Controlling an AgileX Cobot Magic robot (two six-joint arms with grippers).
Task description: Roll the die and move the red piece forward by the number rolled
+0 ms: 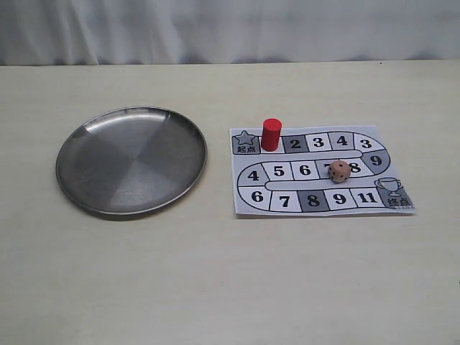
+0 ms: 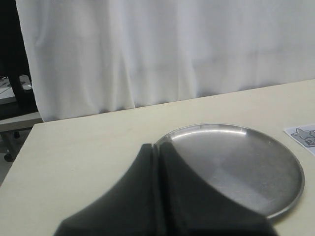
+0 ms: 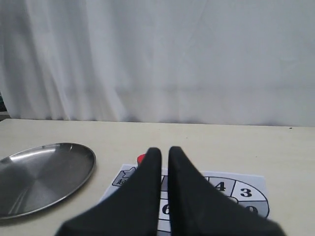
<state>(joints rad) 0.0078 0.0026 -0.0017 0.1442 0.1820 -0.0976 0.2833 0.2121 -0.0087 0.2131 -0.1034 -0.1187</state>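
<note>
Exterior view: a pale table (image 1: 215, 273) with a round steel plate (image 1: 131, 161) on the left and a printed game board (image 1: 285, 201) on the right, the two lying apart.
Red piece: the red piece (image 1: 271, 134) stands upright on the board's top row, on the square between the star corner and the square marked 2.
Die: the die (image 1: 339, 171) rests on the middle row, between the 6 and the 8, and hides most of the number beneath it (its dark pips are too small to count).
Piece and die: well apart, on different rows, neither touched by anything.
Left wrist view: the left gripper (image 2: 156, 147) has its two dark fingers pressed together with only a seam between them, holding nothing; it sits short of the plate (image 2: 246, 167), and a corner of the board (image 2: 304, 137) shows at the frame edge.
Right wrist view: the right gripper (image 3: 164, 150) has its fingers drawn nearly together, with a thin slit at the tips and nothing in it; it is short of the board (image 3: 246, 194), and a sliver of the red piece (image 3: 141, 158) shows just beside one finger.
Backdrop: a white curtain (image 3: 197, 59) hangs behind the table.
</note>
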